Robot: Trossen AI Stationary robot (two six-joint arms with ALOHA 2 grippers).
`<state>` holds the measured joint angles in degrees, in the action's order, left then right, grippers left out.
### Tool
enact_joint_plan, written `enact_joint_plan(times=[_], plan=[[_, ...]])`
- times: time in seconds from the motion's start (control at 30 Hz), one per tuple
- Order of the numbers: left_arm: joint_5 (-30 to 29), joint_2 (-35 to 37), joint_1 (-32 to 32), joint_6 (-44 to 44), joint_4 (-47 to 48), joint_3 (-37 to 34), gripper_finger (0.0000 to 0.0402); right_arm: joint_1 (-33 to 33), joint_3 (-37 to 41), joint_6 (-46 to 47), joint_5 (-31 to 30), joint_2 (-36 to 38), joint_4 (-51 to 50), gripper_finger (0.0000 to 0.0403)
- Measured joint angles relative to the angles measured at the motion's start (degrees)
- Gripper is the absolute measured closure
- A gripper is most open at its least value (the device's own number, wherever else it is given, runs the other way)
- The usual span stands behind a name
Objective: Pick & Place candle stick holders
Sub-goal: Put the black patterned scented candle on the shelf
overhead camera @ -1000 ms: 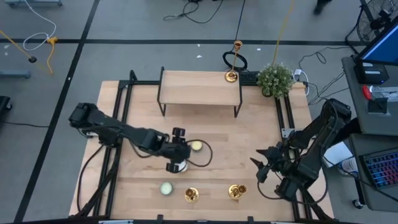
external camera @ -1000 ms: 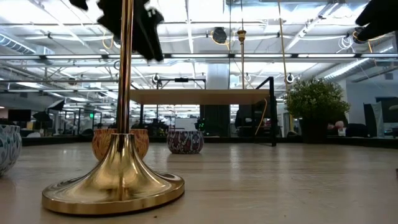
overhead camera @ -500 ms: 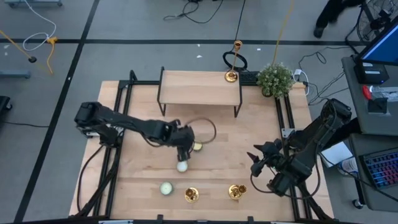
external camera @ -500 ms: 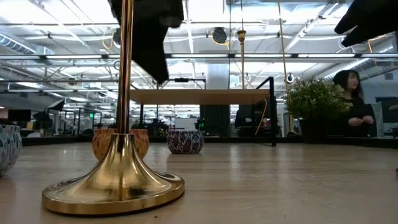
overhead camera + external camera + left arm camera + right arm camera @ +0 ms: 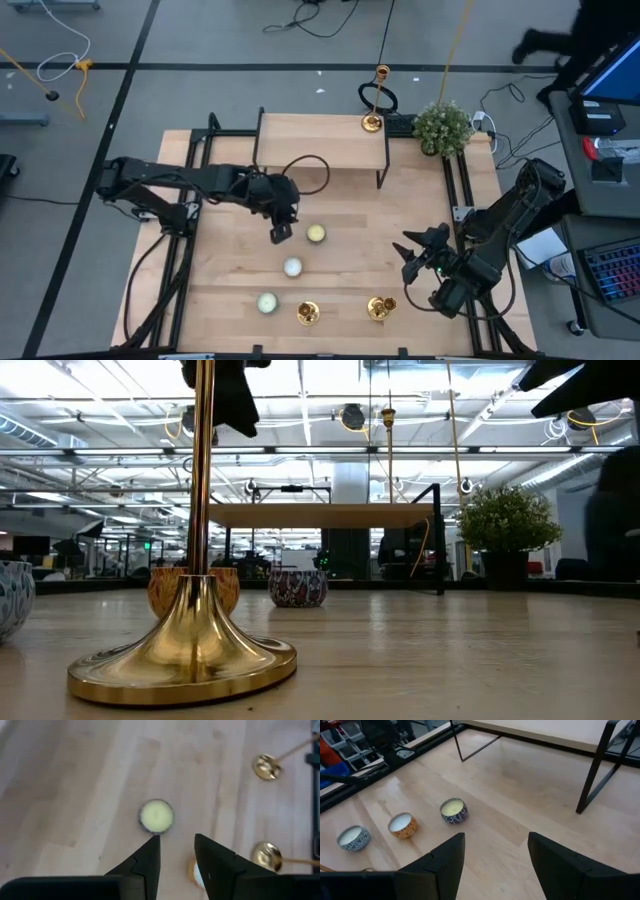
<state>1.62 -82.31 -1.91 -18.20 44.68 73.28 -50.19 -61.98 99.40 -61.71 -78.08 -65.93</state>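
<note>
Two gold candle stick holders (image 5: 308, 312) (image 5: 380, 308) stand on their round bases near the table's near edge. A third candle stick holder (image 5: 373, 122) stands on the wooden shelf (image 5: 320, 142) at its right far corner. My left gripper (image 5: 281, 232) hangs open above mid-table, just left of the yellowish candle (image 5: 156, 815), with nothing between its fingers. My right gripper (image 5: 415, 258) hovers open over the table's right side, above and beyond the right holder. In the low view one holder's base (image 5: 185, 660) fills the near left.
A white candle (image 5: 292, 267) and a greenish candle (image 5: 267, 302) sit on the table left of the holders. A potted plant (image 5: 442, 127) stands at the far right corner. The shelf's black legs (image 5: 595, 767) rise from the table. A person (image 5: 590, 40) walks beyond the far right.
My left gripper has risen from over the white candle and swung toward the far edge, rolling as it went; it now hangs beside the yellowish candle. The white candle stays on the table where it was. My right gripper has barely moved.
</note>
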Motion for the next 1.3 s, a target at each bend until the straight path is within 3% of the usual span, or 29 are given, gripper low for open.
enact_joint_plan(times=[0.1, 0.23, 0.33, 0.47, 0.63, 0.83, 0.97, 1.2, 1.3], plan=[[1.89, -0.19, -0.14, 0.18, 2.94, -0.13, 0.0285, 0.38, 0.0, 0.0, 0.02, 0.0, 0.18, 0.0186], [-1.06, -1.23, -0.62, -0.89, 4.3, -0.13, 0.0266, 1.27, 0.0, -0.27, -0.02, 0.0, 1.01, 0.019], [-3.4, -2.42, -0.27, -3.31, 4.03, -0.04, 0.0213, 2.07, 0.0, -1.28, -0.06, 0.0, 2.26, 0.019], [-6.79, -5.93, 0.49, -7.94, 8.93, -0.11, 0.0113, 3.24, 0.0, -3.38, -0.13, 0.0, 3.41, 0.019], [-4.59, -12.1, 0.66, -8.75, 10.09, -0.11, 0.0013, 4.45, 0.0, -4.31, -0.08, -0.02, 4.1, 0.019], [3.1, -18.06, 0.23, -10.66, -1.51, -0.13, 0.0028, 5.63, 0.0, -4.7, -0.04, -0.02, 4.65, 0.019], [3.27, -18.42, 0.23, -13.36, -4.98, 0.1, 0.0033, 5.9, 0.0, -4.66, -0.02, -0.02, 5.38, 0.019], [5.19, -20.85, 0.64, -15.11, -9.94, 0.55, 0.0005, 6.48, 0.0, -6.04, -0.06, -0.02, 6.92, 0.019], [1.33, -22.84, -0.18, -13.43, -8.93, 1.78, 0.0011, 7.02, 0.0, -6.04, -0.04, -0.02, 7.02, 0.019]])
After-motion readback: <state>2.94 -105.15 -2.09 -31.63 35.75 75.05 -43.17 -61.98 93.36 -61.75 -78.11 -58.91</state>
